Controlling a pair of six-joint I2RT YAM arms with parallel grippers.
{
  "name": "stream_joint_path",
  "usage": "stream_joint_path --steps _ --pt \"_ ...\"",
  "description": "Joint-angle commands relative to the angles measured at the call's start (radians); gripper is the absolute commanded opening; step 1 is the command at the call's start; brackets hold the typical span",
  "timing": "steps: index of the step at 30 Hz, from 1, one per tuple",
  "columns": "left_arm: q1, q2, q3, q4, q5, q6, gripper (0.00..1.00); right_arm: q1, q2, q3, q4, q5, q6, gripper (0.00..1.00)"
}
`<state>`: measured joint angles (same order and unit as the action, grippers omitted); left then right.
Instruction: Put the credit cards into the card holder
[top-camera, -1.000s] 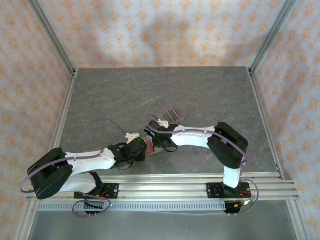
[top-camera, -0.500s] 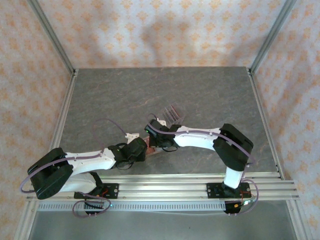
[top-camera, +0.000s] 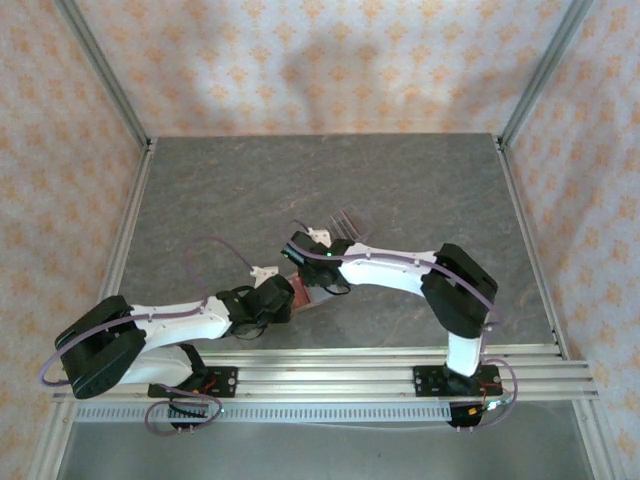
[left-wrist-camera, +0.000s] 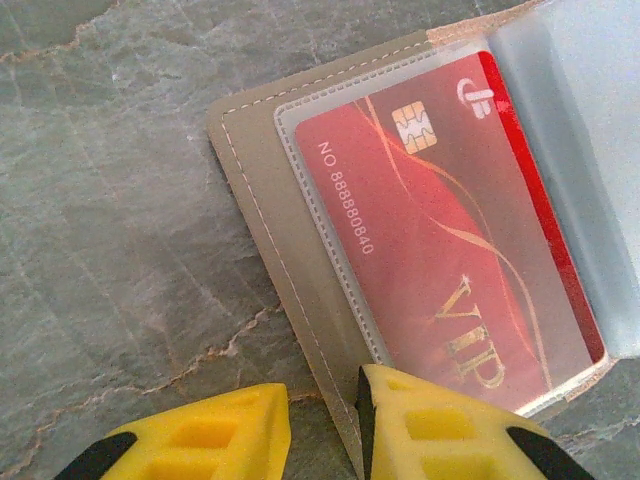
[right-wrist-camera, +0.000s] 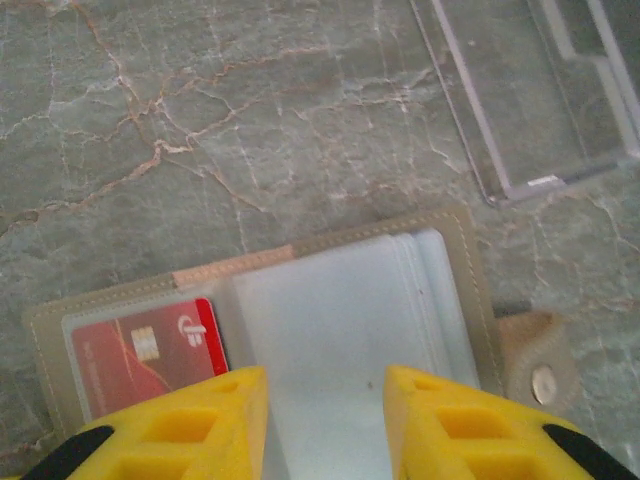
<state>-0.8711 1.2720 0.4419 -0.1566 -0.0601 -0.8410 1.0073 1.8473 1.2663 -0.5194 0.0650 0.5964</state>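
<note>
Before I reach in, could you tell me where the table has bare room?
The far half of the table, behind the clear stand, is bare, as is the strip between the right arm and the right rail. It is crowded in the near middle, where the left claw and the right claw meet at the open card holder.

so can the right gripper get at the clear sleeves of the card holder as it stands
Probably yes: the right gripper hangs open just above the clear sleeves of the card holder, nothing between; the left gripper sits at the other edge, by the red card.
</note>
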Motion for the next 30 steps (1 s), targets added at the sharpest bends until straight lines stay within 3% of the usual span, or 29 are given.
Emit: stream_joint_path --steps 1,12,20,30 --pt "-0.012 0.032 -0.026 0.029 0.037 -0.017 0.27 -0.005 0.05 0.025 -0.063 0.043 -0.028 0.35" --pt "-0.01 0.038 -0.025 0.031 0.036 -0.015 0.27 -0.011 0.12 0.019 -0.073 0.062 -0.019 0.37" --pt "-0.009 0.062 -0.023 0.05 0.042 -0.014 0.27 -0.004 0.152 -0.041 -0.014 -0.001 0.036 0.4" --pt "-0.01 0.074 -0.02 0.06 0.045 -0.015 0.27 -0.004 0.152 -0.113 0.101 -0.096 0.083 0.22"
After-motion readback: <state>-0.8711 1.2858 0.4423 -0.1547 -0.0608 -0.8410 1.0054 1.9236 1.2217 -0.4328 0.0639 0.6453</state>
